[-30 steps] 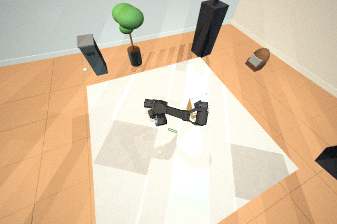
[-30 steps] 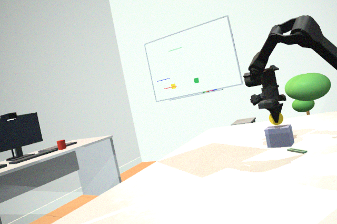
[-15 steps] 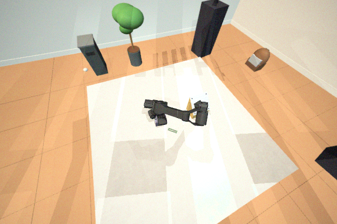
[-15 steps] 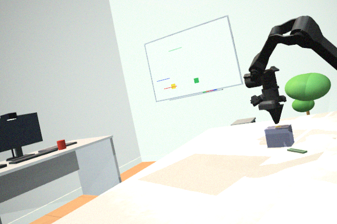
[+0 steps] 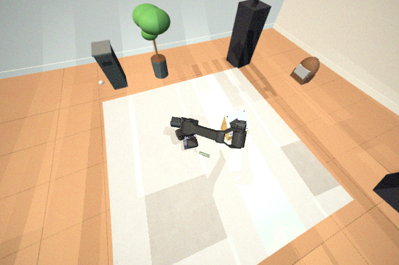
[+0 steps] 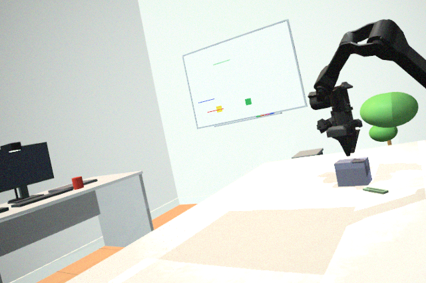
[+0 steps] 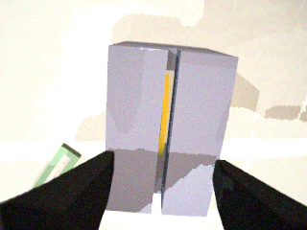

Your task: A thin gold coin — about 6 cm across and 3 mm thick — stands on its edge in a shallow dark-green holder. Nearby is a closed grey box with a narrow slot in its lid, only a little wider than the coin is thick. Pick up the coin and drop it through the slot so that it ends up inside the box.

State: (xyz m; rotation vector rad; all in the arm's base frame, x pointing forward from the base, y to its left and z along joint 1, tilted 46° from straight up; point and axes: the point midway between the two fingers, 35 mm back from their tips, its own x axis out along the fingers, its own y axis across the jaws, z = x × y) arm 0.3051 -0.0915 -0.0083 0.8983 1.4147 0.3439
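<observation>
While edge-up, coin lengthwise in box slot.

Arm: matte black to dark grey links of blocky, angular section, joined by rounded housings. Base end: a stout, dark cylindrical housing. Tool: two dark wedge-shaped fingers tapering to a narrow tip below a boxy black wrist block. No markings or cables are discernible.
</observation>
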